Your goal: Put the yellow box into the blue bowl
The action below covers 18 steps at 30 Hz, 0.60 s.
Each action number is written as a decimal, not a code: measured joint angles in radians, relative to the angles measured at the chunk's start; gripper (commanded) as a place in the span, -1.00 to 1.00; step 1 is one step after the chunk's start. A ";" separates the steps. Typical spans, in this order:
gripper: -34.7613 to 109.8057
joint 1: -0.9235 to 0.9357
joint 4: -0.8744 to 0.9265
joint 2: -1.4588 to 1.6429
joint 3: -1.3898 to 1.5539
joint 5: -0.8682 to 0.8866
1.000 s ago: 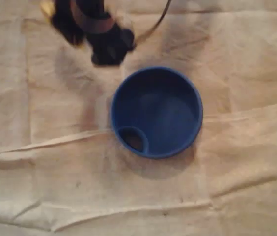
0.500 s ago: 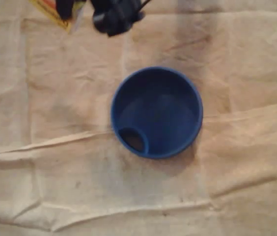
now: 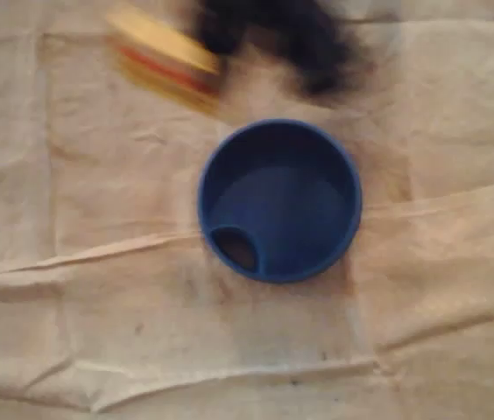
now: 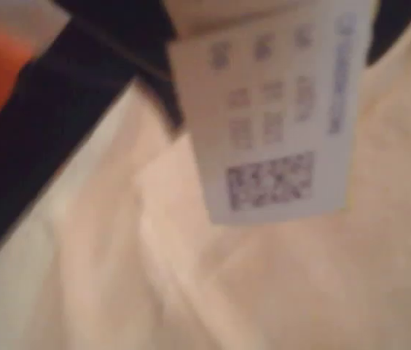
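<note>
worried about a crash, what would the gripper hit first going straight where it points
Probably the cloth: the wrist view looks past the held yellow box straight onto it. In the overhead view the blue bowl lies apart from the box. Depth unclear.

No txt legible anywhere. Wrist view: the white face of the yellow box has rows of small bluish print, a blue line of print running up its right edge & a QR-type code low down, all too blurred to read. Overhead view: the box is a motion-smeared yellow shape w/ a red band, no letters or nos. to make out.
</note>
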 measured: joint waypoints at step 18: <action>-0.52 -0.130 -0.184 -0.253 0.000 0.000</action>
